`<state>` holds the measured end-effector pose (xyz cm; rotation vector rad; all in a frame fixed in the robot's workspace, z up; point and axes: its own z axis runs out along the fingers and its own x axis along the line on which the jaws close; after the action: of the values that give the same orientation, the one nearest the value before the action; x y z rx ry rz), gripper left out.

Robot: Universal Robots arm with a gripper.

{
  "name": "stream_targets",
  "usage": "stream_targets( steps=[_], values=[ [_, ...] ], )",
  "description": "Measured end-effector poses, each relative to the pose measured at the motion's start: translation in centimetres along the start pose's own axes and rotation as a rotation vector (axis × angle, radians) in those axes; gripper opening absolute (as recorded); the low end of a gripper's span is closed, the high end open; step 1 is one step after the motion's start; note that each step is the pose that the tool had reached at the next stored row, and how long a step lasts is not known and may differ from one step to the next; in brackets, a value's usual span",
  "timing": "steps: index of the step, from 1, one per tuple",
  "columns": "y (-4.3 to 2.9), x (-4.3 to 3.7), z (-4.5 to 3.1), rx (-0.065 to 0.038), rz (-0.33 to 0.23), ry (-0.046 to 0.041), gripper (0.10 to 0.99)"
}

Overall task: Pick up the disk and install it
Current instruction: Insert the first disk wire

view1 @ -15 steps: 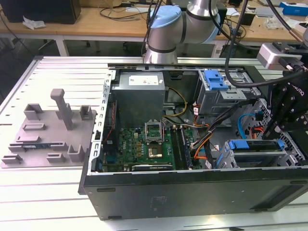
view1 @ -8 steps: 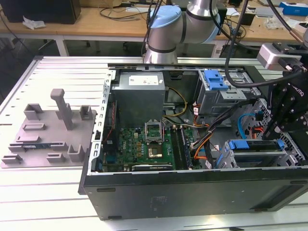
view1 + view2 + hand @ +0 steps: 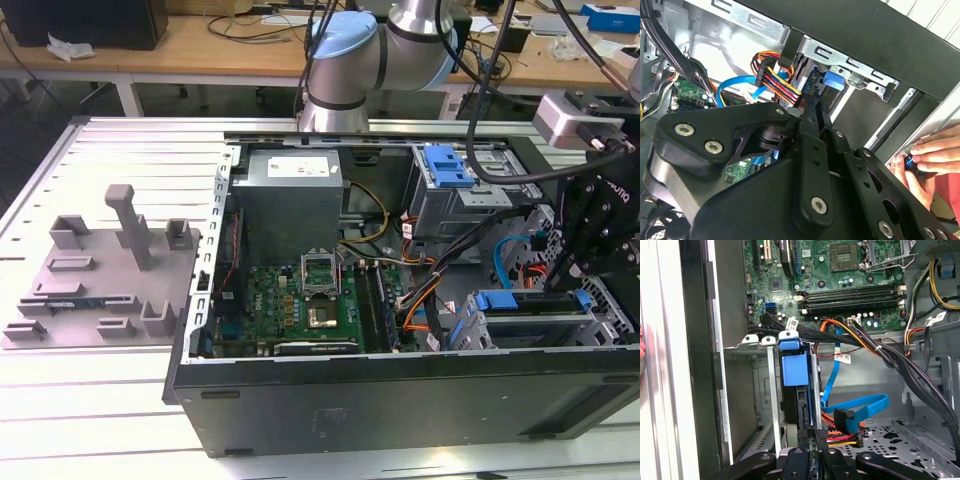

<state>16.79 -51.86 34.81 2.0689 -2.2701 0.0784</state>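
Note:
The disk [image 3: 792, 367], in its blue plastic carrier, stands slotted edge-on in the grey drive cage [image 3: 771, 405] at the front corner of the open computer case. In the exterior view its blue carrier [image 3: 497, 300] shows at the case's lower right. My gripper [image 3: 814, 432] hangs at the disk's rear edge, its two black fingers closed on it. In the second wrist view the thin fingertips [image 3: 812, 107] point at the blue carrier tab [image 3: 835, 80].
A bundle of coloured power wires [image 3: 840, 430] and a blue data cable [image 3: 865, 405] lie beside the cage. The green motherboard [image 3: 300, 300] fills the case floor. A blue bracket [image 3: 447, 165] tops the far cage. A person's hand [image 3: 930, 155] rests outside the case wall. A grey fixture [image 3: 100, 270] stands at the exterior view's left.

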Motion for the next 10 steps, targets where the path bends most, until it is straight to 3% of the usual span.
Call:
stream_targets(
  steps=[10],
  values=[
    [0.00, -0.03, 0.31, 0.000, 0.002, -0.0001, 0.165]
  ],
)
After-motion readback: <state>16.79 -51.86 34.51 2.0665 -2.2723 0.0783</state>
